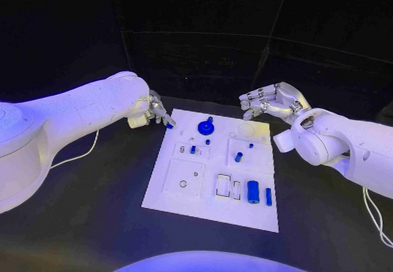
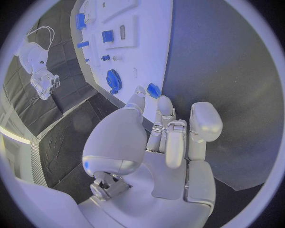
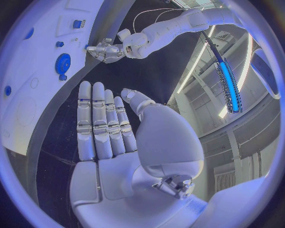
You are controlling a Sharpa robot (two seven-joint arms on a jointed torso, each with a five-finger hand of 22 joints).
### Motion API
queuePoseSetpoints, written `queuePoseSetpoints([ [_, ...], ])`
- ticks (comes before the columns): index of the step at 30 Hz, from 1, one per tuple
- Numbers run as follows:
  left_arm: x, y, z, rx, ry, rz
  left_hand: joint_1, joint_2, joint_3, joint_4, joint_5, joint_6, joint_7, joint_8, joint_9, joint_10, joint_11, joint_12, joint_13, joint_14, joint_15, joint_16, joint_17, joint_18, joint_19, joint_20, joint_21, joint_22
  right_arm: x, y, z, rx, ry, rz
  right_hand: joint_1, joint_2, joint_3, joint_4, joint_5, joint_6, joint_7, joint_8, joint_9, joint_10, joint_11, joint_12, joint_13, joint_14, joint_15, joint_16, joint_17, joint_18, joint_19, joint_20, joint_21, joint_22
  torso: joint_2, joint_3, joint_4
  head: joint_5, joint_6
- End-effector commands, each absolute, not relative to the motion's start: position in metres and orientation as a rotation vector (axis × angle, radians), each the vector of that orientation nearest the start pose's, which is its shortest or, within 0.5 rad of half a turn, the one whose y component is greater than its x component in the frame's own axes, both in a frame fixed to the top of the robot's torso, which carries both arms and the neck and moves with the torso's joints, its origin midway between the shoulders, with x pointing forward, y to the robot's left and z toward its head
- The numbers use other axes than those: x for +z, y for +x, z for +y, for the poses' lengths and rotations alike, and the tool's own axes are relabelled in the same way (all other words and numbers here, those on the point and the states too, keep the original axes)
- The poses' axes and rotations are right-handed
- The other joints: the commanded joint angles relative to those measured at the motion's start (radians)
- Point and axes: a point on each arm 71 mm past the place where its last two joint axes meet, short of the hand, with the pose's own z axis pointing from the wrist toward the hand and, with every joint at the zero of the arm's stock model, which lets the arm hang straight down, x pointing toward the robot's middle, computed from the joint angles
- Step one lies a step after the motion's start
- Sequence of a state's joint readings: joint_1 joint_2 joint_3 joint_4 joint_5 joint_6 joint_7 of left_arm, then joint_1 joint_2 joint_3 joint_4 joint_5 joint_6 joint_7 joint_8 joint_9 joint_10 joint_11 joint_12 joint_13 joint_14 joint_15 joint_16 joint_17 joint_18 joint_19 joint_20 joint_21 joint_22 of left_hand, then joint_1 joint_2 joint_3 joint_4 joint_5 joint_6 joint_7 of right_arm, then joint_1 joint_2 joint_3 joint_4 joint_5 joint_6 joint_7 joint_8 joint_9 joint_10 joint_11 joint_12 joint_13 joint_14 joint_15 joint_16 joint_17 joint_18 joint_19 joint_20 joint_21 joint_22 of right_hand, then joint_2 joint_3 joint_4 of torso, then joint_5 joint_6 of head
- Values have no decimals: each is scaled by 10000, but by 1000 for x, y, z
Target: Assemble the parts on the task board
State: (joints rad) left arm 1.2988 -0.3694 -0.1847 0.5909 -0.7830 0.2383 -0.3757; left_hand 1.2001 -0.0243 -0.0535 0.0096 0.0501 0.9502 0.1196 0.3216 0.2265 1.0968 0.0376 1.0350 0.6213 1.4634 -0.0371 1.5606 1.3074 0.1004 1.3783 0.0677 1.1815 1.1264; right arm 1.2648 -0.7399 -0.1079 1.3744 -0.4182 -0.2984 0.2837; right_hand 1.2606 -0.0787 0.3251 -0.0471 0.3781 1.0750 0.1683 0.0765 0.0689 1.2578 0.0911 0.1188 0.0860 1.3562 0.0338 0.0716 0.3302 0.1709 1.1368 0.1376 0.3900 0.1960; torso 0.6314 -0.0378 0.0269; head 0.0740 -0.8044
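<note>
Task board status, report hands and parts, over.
Left hand partly open, fingers at a small blue part at the task board far-left corner. Right hand partly open, fingers together, beyond the far edge. Blue gear on board.

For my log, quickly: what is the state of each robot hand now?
Left robot hand: partly open, fingers at a small blue part at the task board edge.
Right robot hand: partly open, holds nothing.
</note>
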Motion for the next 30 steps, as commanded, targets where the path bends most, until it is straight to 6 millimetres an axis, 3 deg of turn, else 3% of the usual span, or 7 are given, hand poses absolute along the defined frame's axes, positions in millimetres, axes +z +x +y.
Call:
queuePoseSetpoints([
  [1, -239, 603, 251, -2621, -5841, 23194, 165, 2, -3, -85, -29, 24, -28, -23, 13, -72, -7, 51, 16, 998, 48, 4, 2400, 31, 48, 50, 69, 26, -178, 517, -192, 13285, 6444, 16037, -24, 66, 42, 18, 65, -53, 23, -55, -2, -7, 48, -25, -9, 69, 25, -36, -13, 121, 70, -1, -42, -10, -1, 2, 2, -4, -1],
  [12, -240, 602, 251, -2372, -5622, 23317, 381, 153, 13, -146, -29, 52, -29, -28, 15, -59, -14, 89, 60, 1004, 44, 12, 2418, 26, 59, 46, 83, 58, -178, 517, -191, 13296, 6435, 16039, -24, 66, 42, 18, 65, -53, 23, -55, -2, -7, 48, -25, -9, 69, 25, -36, -13, 121, 70, -1, -42, -10, -3, -5, -1, -6, -18],
  [20, -239, 603, 251, -2416, -5613, 23221, 615, 438, 97, -198, -31, 121, -34, -29, 16, -11, -26, 137, 132, 1017, 35, 28, 2457, 15, 82, 39, 122, 118, -178, 517, -191, 13295, 6436, 16037, -24, 66, 42, 18, 65, -53, 23, -55, -2, -7, 48, -25, -9, 69, 25, -36, -13, 121, 70, -1, -42, -10, 3, -2, 7, -20, -17],
  [27, -238, 604, 248, -2634, -5558, 23026, 1424, 1222, 685, -522, -29, 344, -150, -1, 16, 135, -142, 215, 328, 1041, -47, 60, 2531, 0, 124, -12, 204, 228, -177, 516, -192, 13289, 6445, 16031, -24, 66, 42, 18, 65, -53, 23, -55, -2, -7, 48, -25, -9, 69, 25, -36, -13, 121, 70, -1, -42, -10, 8, -7, -3, -16, -34],
  [30, -238, 604, 247, -2708, -5553, 22922, 1555, 1445, 864, -573, -28, 415, -182, 2, 11, 211, -167, 251, 409, 1049, -72, 70, 2556, -6, 139, -37, 230, 262, -177, 516, -192, 13291, 6444, 16030, -24, 66, 42, 18, 65, -53, 23, -55, -2, -7, 48, -25, -9, 69, 25, -36, -13, 121, 70, -1, -42, -10, -3, -2, -3, -23, -45],
])
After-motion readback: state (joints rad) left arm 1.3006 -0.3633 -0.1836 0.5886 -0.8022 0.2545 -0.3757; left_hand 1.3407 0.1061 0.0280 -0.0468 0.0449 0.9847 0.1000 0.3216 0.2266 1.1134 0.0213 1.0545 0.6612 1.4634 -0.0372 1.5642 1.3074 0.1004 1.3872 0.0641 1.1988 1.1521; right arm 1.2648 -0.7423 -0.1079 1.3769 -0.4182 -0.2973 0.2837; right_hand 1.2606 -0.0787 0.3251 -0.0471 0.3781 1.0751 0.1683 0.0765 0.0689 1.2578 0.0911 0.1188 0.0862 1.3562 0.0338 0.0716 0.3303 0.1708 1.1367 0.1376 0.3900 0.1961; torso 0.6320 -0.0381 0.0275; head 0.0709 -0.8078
